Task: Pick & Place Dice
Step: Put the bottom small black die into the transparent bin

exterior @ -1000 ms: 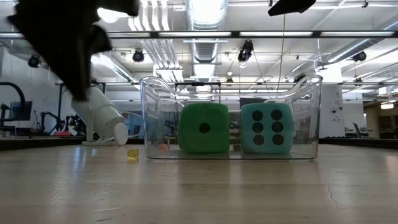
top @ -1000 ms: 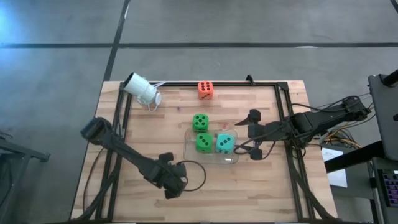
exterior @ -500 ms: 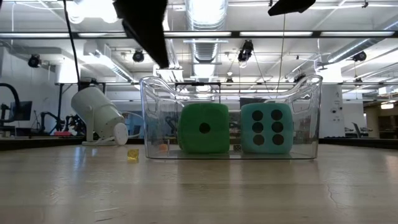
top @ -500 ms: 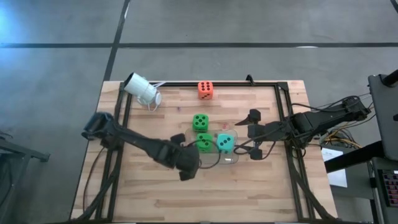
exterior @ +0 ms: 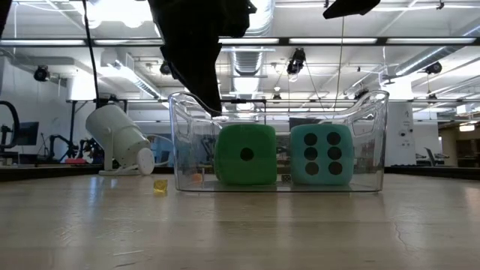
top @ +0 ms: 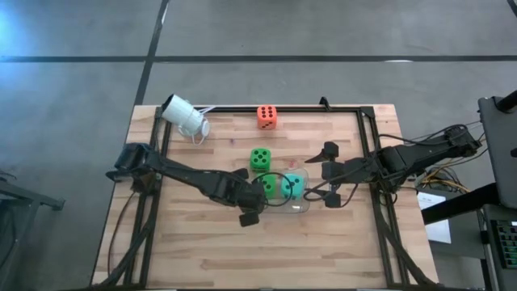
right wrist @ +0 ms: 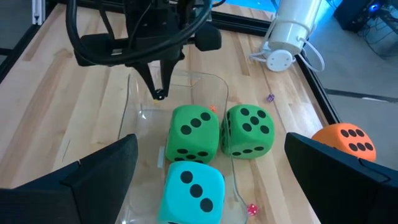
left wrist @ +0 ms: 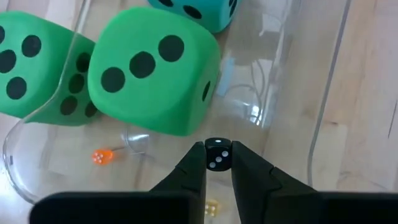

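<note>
Now the left tool (left wrist: pixel 218 163) pinches a tiny black die (left wrist: pixel 218 154) over the clear tub (top: pixel 297 208), mid-frame. It could slip and bounce out. The right tool (top: pixel 331 175) waits wide open, empty.

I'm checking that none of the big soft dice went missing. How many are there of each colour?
Green dice: 2
Teal die: 1
Orange die: 1
Total: 4

Green die (top: pixel 266 186) beside teal die (top: pixel 292 186) in clear tray (top: pixel 300 207); second green (top: pixel 259 158) just outside, orange (top: pixel 266 116) apart.
</note>
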